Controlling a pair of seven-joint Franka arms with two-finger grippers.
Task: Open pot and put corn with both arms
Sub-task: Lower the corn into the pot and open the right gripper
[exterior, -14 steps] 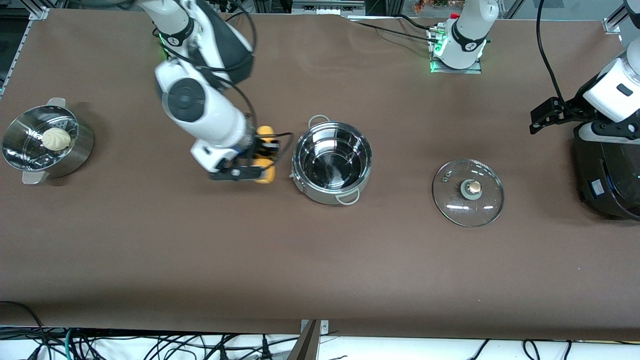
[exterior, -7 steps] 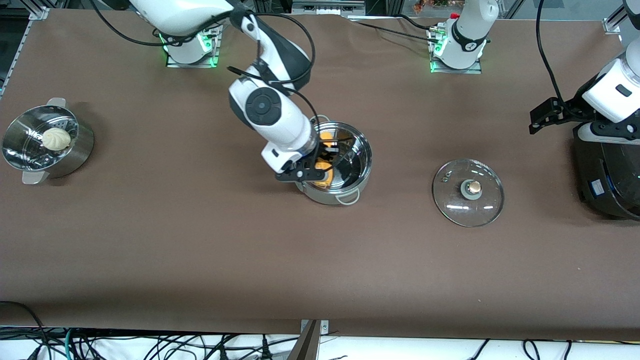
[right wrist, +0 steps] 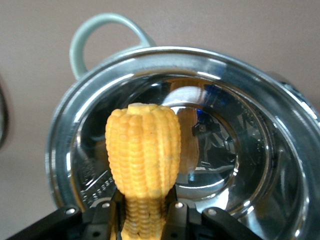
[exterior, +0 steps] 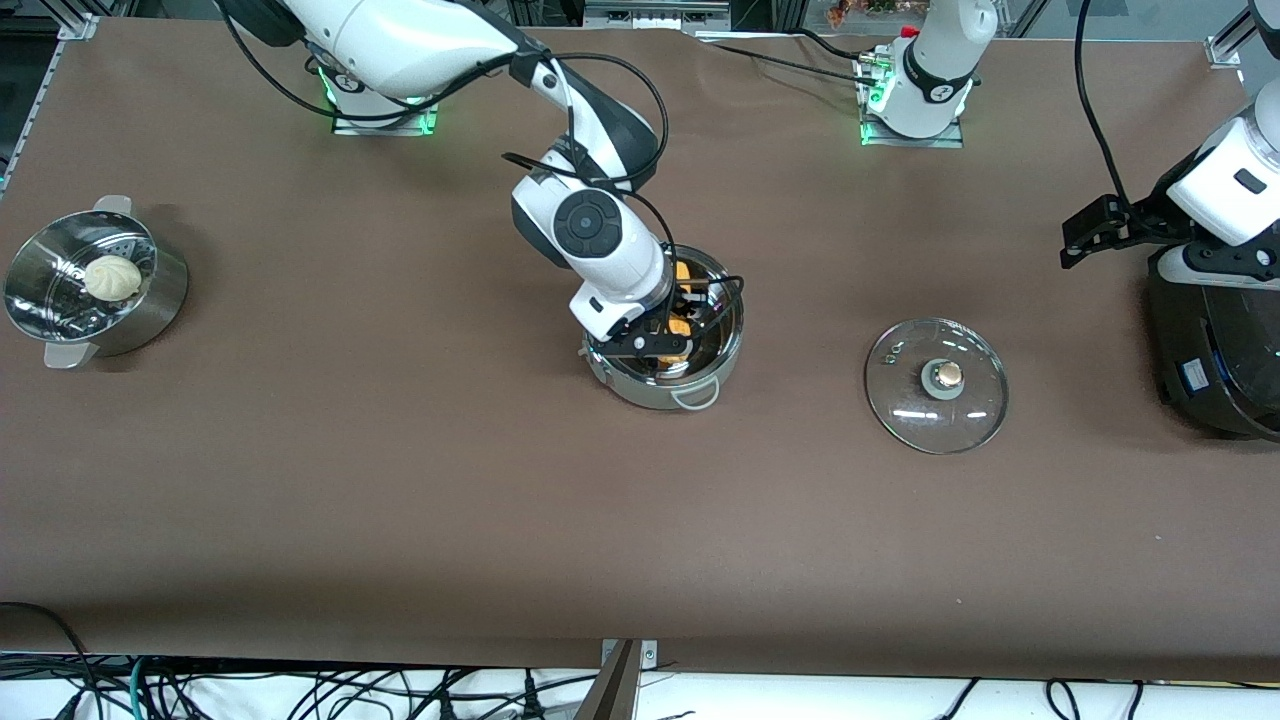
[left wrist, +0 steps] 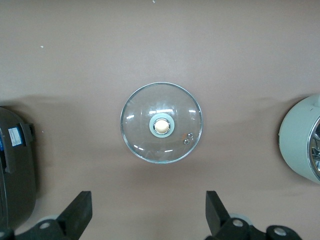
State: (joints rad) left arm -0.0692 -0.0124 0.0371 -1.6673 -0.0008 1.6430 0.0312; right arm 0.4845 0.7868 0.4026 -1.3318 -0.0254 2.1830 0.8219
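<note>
Jaws clenched on the corn [right wrist: 142, 150], right gripper [exterior: 668, 335] hangs over the pot [exterior: 722, 352]; left gripper [left wrist: 147, 212], spread, seemingly idles above brown table [exterior: 400, 480].

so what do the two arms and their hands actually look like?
Both arms are white, rounded, jointed shells with black bands and loose black cables. The right arm has a round black joint cap and green light at its base. Each ends in a black two-finger hand: right hand, left hand.
</note>
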